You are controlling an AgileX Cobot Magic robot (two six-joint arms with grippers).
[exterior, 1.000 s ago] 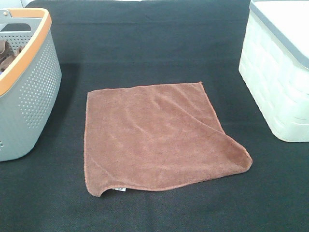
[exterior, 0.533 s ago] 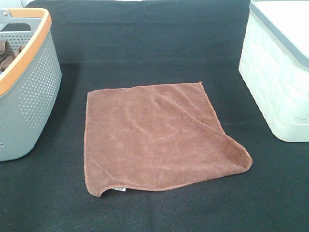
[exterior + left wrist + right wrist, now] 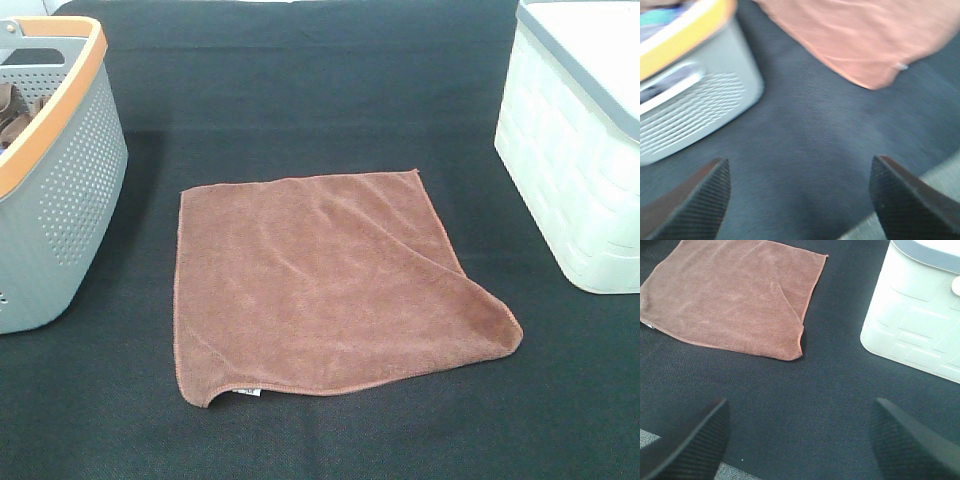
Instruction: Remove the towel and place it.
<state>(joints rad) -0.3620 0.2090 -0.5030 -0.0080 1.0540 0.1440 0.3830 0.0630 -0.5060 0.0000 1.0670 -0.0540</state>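
Observation:
The reddish-brown towel (image 3: 325,280) lies flat and spread out on the black table cover, its small white label (image 3: 247,391) at the near edge. It also shows in the left wrist view (image 3: 860,35) and in the right wrist view (image 3: 730,295). Neither gripper shows in the exterior high view. My left gripper (image 3: 800,200) is open and empty, above bare black cover, apart from the towel. My right gripper (image 3: 800,440) is open and empty, above bare cover, short of the towel's corner.
A grey perforated basket with an orange rim (image 3: 70,180) stands at the left, with brownish cloth partly visible inside; it also shows in the left wrist view (image 3: 695,110). A white lidded bin (image 3: 575,150) stands at the right, seen also in the right wrist view (image 3: 915,320).

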